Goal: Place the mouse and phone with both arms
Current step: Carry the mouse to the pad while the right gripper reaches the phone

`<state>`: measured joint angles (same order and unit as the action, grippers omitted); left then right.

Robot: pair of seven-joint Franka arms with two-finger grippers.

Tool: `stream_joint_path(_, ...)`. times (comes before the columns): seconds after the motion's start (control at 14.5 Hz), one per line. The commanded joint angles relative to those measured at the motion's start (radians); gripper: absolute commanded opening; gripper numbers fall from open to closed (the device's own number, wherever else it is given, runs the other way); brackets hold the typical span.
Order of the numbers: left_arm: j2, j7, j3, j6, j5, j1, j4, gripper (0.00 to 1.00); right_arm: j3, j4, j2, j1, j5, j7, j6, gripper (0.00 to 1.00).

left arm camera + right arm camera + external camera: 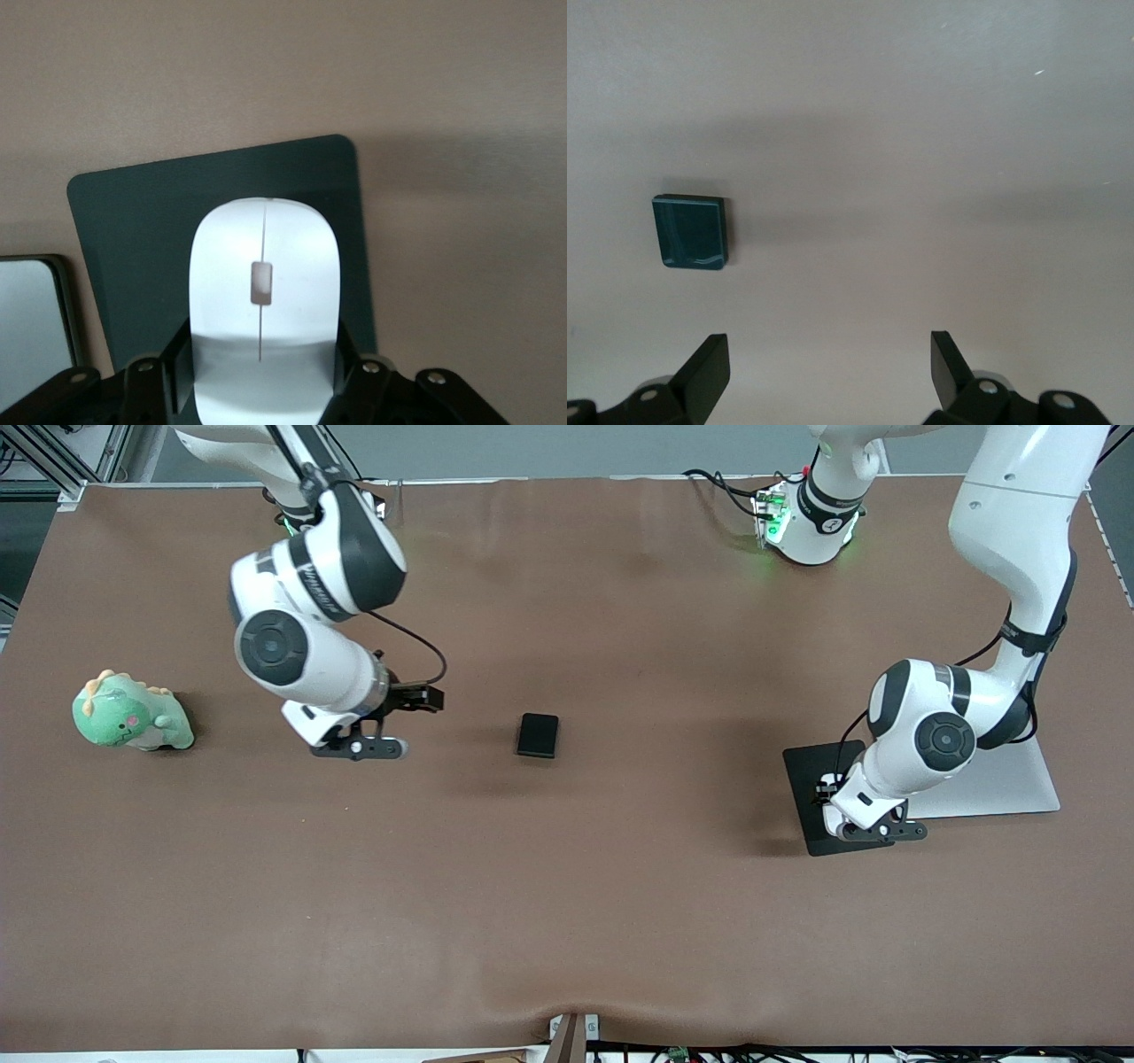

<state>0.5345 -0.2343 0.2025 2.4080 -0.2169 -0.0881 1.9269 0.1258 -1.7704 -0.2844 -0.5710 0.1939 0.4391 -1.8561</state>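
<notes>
The white mouse (262,292) sits between the fingers of my left gripper (263,354), which is shut on it low over the black mouse pad (133,230). I cannot tell whether the mouse touches the pad. In the front view the left gripper (873,828) covers the mouse above the pad (808,775). The black phone (538,735) lies flat mid-table. My right gripper (359,746) is open and empty over bare table beside the phone, toward the right arm's end. The phone also shows in the right wrist view (691,232), apart from the open right gripper (830,354).
A silver laptop (992,784) lies beside the mouse pad at the left arm's end; its corner shows in the left wrist view (31,319). A green toy dinosaur (131,713) stands near the right arm's end. A brown cloth covers the table (567,912).
</notes>
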Motion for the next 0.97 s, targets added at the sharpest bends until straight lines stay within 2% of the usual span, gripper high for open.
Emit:
stream_joint_path(0.0,0.015,0.000,0.009,0.017,-0.022,-0.005,0.001,0.08,0.008,0.005,-0.064,-0.067,0.019,0.091,-0.078,1.00)
stream_joint_path(0.28,0.028,0.000,0.006,0.019,-0.022,-0.005,0.004,0.14,0.006,0.005,-0.113,-0.105,0.021,0.141,-0.140,1.00)
stream_joint_path(0.41,0.030,-0.002,0.003,0.019,-0.022,-0.005,0.006,0.23,0.008,0.003,-0.143,-0.131,0.079,0.141,-0.194,1.00)
stream_joint_path(0.48,0.032,0.000,0.002,0.019,-0.022,-0.005,0.007,0.30,0.008,0.003,-0.160,-0.142,0.099,0.142,-0.233,1.00)
stream_joint_path(0.62,0.035,0.000,0.002,0.019,-0.024,-0.022,0.007,0.39,0.008,0.005,-0.193,-0.170,0.110,0.170,-0.278,1.00)
stream_joint_path(0.9,0.041,0.000,0.002,0.019,-0.022,-0.024,0.007,0.41,0.008,0.005,-0.236,-0.204,0.110,0.201,-0.365,1.00)
